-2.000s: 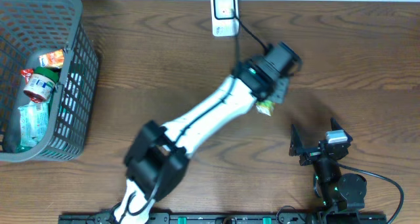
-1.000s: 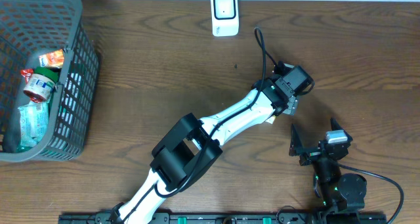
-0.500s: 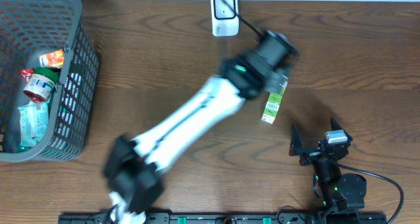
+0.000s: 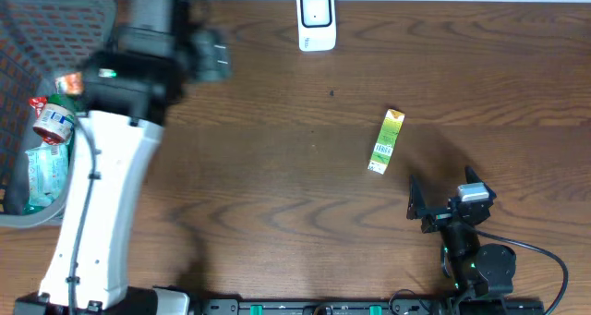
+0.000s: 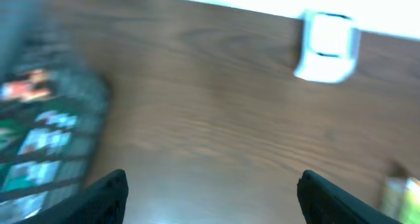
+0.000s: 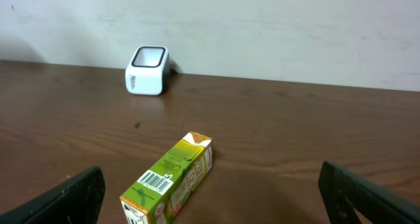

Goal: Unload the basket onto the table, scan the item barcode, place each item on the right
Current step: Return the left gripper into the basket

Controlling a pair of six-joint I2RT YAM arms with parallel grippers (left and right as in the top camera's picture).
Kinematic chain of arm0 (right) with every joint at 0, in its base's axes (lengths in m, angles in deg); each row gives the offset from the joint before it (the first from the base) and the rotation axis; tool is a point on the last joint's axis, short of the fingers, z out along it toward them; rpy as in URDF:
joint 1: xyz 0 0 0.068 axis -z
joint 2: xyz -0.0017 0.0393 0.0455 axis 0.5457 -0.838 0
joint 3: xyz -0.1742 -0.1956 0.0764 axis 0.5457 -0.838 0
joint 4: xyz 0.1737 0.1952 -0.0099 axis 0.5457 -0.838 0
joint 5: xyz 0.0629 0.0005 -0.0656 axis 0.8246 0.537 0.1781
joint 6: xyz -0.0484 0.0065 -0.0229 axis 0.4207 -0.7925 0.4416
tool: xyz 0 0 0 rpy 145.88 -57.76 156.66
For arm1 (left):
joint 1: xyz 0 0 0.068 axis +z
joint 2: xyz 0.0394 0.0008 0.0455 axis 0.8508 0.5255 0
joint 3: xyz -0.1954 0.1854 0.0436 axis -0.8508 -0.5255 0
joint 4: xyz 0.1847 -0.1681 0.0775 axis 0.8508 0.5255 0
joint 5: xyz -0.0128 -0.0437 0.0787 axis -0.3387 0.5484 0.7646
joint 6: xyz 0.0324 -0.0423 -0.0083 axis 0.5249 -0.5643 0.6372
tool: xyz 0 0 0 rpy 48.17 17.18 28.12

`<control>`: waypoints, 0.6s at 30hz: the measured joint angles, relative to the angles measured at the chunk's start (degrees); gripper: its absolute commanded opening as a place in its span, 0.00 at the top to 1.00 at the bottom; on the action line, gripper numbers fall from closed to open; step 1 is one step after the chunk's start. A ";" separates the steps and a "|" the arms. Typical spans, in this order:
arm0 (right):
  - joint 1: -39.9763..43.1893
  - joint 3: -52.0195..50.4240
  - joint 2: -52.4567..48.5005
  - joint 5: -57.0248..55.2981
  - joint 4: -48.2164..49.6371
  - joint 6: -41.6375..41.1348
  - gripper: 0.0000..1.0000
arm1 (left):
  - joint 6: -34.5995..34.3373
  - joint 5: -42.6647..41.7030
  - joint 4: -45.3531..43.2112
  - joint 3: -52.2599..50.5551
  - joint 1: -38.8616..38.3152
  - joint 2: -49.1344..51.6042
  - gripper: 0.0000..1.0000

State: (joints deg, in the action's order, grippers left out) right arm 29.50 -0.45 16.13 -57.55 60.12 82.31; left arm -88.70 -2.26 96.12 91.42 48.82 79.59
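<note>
The item, a green and yellow carton (image 4: pixel 386 141), lies flat on the table right of centre, free of both grippers. In the right wrist view the carton (image 6: pixel 169 181) shows its barcode facing up. It peeks in at the lower right edge of the left wrist view (image 5: pixel 400 194). The white scanner (image 4: pixel 316 19) stands at the table's far edge (image 6: pixel 147 70) (image 5: pixel 327 46). My left gripper (image 4: pixel 211 58) is open and empty (image 5: pixel 211 191), far left by the basket and blurred by motion. My right gripper (image 4: pixel 443 193) rests open (image 6: pixel 210 184) just short of the carton.
A grey mesh basket (image 4: pixel 102 102) at the far left holds several packaged goods, and shows blurred in the left wrist view (image 5: pixel 52 119). The left arm's white links (image 4: pixel 102 223) stretch along the left side of the table.
The left gripper has left the carton lying on the table and swung quickly left to the basket. The carton has stayed put over the last half second. The right arm has not moved.
</note>
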 measured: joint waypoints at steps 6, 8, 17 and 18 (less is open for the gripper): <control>0.00 0.02 0.00 0.00 0.00 0.00 0.01 | 0.55 -0.26 0.13 0.00 12.61 -0.02 0.17; 0.00 0.02 0.00 0.00 0.00 0.00 0.01 | 0.59 -0.48 0.11 0.00 16.11 -0.02 0.17; 0.00 0.00 0.00 0.00 0.00 0.00 0.01 | 0.61 -0.63 -0.11 0.00 30.86 1.09 0.16; 0.00 0.02 0.00 0.00 0.00 0.00 0.01 | 0.61 -0.63 -0.31 0.00 32.33 1.84 0.15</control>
State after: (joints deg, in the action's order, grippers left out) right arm 29.50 -0.43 16.13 -57.55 60.12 82.31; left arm -88.09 -2.89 95.82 91.42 81.15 81.43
